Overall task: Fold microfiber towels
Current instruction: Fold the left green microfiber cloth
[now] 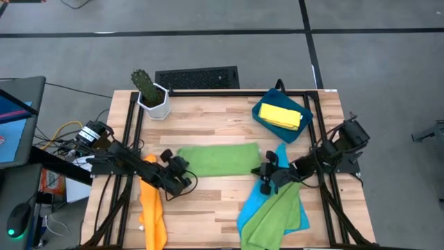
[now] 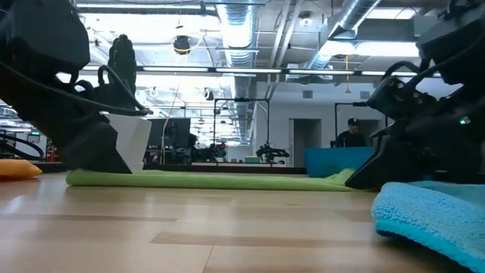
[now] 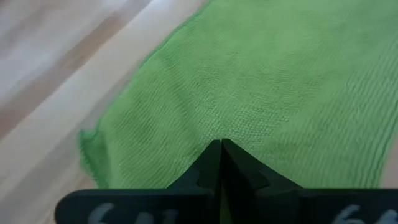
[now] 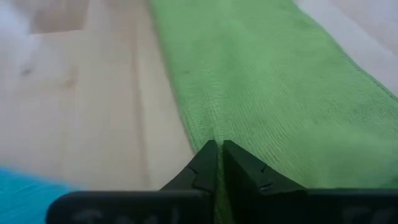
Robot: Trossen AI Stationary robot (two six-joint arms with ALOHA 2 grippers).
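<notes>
- Lying flat across the middle of the wooden table (image 1: 208,201), a lime green towel (image 1: 218,159) is stretched into a long strip, and every other place below is given relative to it.
- The left gripper (image 3: 221,149) sits at the strip's left end, its two dark fingers pressed together on the cloth's edge.
- The right gripper (image 4: 219,150) sits at the strip's right end, its fingers likewise drawn together and pinching the green cloth.
- In the low view the strip (image 2: 204,179) runs level between the two dark arms.
- Near its right end, towards the table's front, a second lime green towel (image 1: 272,215) lies crumpled on top of a bright blue towel (image 1: 251,208).
- Near its left end, an orange towel (image 1: 152,208) hangs in a bunched length down to the table's front edge.
- Behind its right end, a yellow towel (image 1: 282,116) rests folded in a dark-blue tray (image 1: 263,121).
- Behind its left end, a cactus in a white pot (image 1: 151,94) stands at the table's back edge.
- Far beyond it in the low view, a person (image 2: 350,133) shows in the room.
</notes>
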